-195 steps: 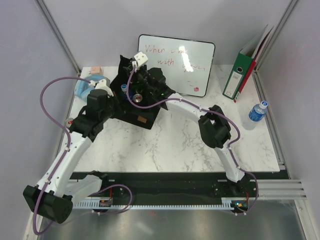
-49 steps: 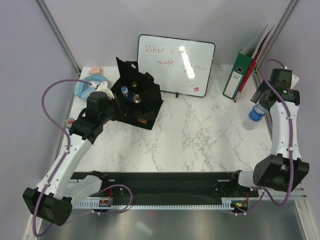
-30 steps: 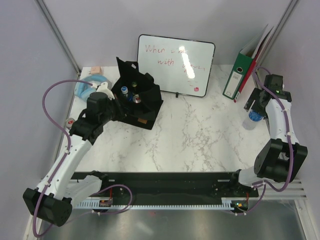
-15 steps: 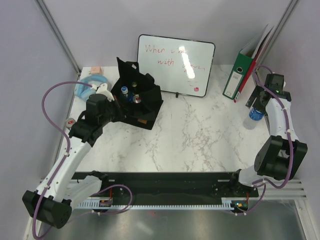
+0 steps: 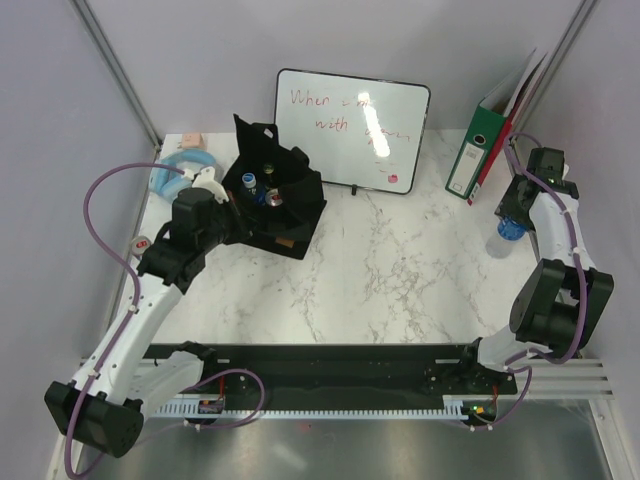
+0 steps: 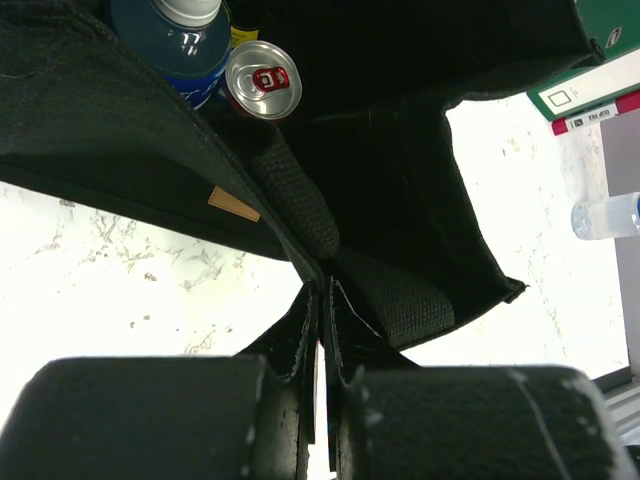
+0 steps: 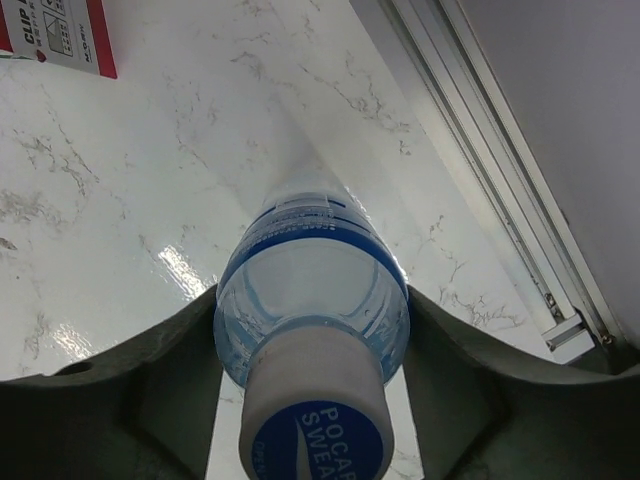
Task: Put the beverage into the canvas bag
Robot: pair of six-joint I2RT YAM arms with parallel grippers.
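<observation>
grasp step: right gripper [image 7: 312, 305] straddles bottle [image 7: 310, 270], cannot tell if clamped. left gripper [image 6: 322, 300] pinches canvas bag [image 6: 100, 125] rim. next: firm clamp, lift clear, carry bagward.

Overhead view covers the whole tabletop [image 5: 400, 290] from its near edge; 2 close wrist views face the canvas bag [image 6: 120, 130] and bottle [image 7: 310, 290], both seen overhead.

Upright clear bottle [image 7: 312, 300] stands well apart from black bag [image 5: 300, 215].
</observation>
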